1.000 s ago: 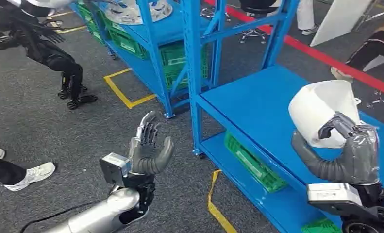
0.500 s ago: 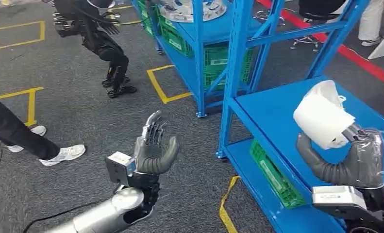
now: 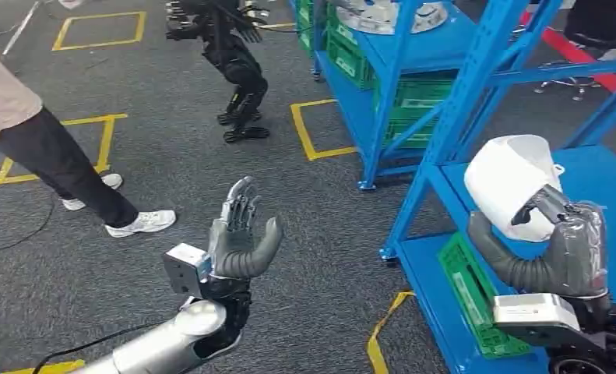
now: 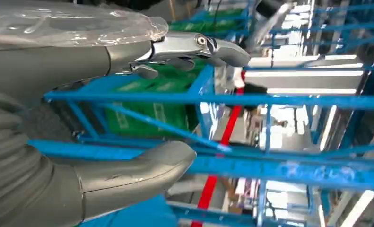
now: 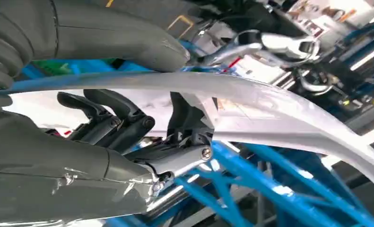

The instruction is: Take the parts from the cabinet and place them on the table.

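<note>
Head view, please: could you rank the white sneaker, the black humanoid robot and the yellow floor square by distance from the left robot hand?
From the left robot hand:
1. White sneaker, on the person's foot beside it.
2. Yellow floor square, ahead by the rack.
3. Black humanoid robot, farthest back.

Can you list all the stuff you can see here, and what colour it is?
white part: one, white, held up in the right robot hand over the near rack
racks: two, blue, on the right
crates: several, green, on the lower rack shelves
floor markings: several, yellow, on the grey carpet
other robot: one, black, far side of the floor
person: one, dark trousers and white shoes, on the left
left robot hand: grey, raised, holding nothing
right robot hand: grey, gripping the white part
</note>
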